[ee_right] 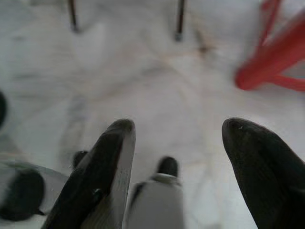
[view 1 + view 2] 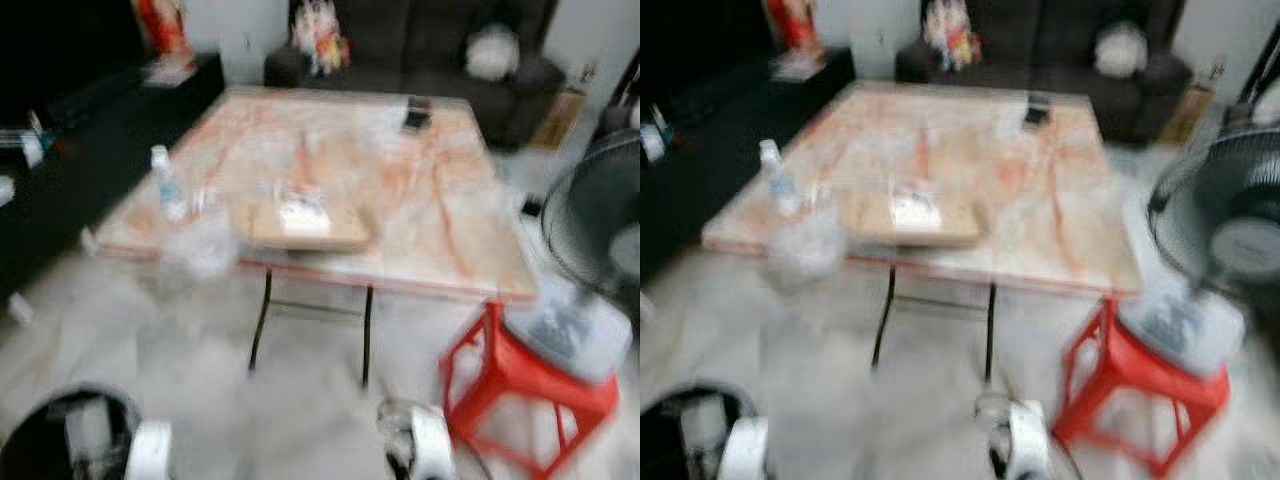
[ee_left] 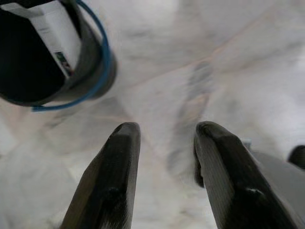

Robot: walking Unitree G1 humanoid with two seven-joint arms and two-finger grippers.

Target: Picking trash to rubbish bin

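Note:
The head views are blurred. A marble-patterned table stands ahead. Near its front left corner are a clear plastic bottle and a crumpled clear bag. A small white packet lies on a tan board. The black rubbish bin stands on the floor at my lower left. In the left wrist view the bin has a blue rim and a white carton inside. My left gripper hangs open over the floor beside the bin. My right gripper is open and empty above the floor.
A red stool carrying a dark fan with a grey base stands at the table's right front corner. A dark sofa is beyond the table and a dark cabinet along the left. Thin table legs rise ahead.

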